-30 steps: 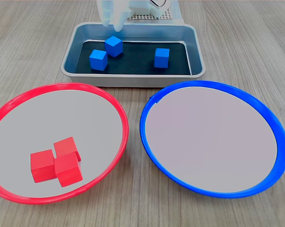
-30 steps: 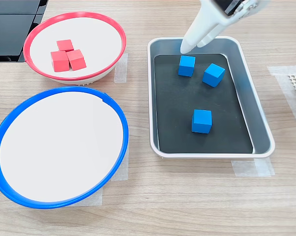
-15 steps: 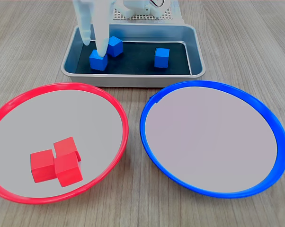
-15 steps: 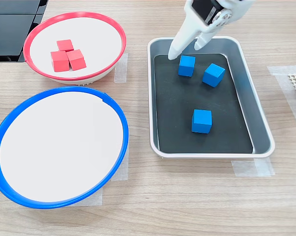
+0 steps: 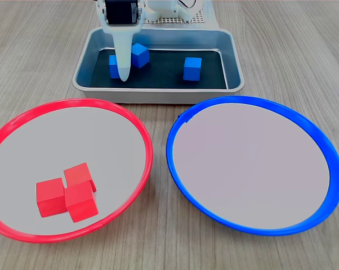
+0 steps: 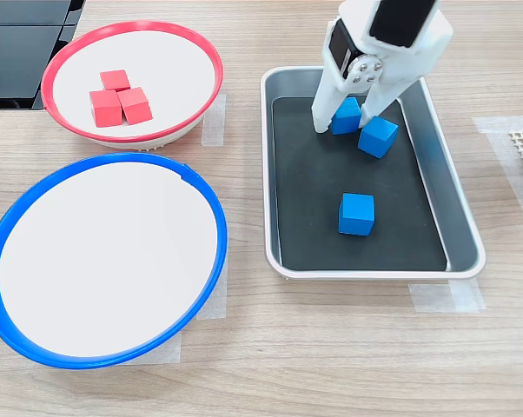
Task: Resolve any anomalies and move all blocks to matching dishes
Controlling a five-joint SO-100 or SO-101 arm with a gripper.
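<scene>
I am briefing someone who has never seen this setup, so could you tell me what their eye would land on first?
Most striking is the white gripper reaching down into the grey metal tray, its open jaws straddling one of three blue blocks there. In front of the tray in the first exterior view sit two big dishes: the red-rimmed dish holds three clustered red blocks, while the blue-rimmed dish holds nothing.

white pincer (image 5: 122,72) stands in the grey tray (image 5: 158,94), hiding part of one blue block (image 5: 114,66); three red blocks (image 5: 66,192) lie in the red-rimmed dish (image 5: 137,130)
</scene>
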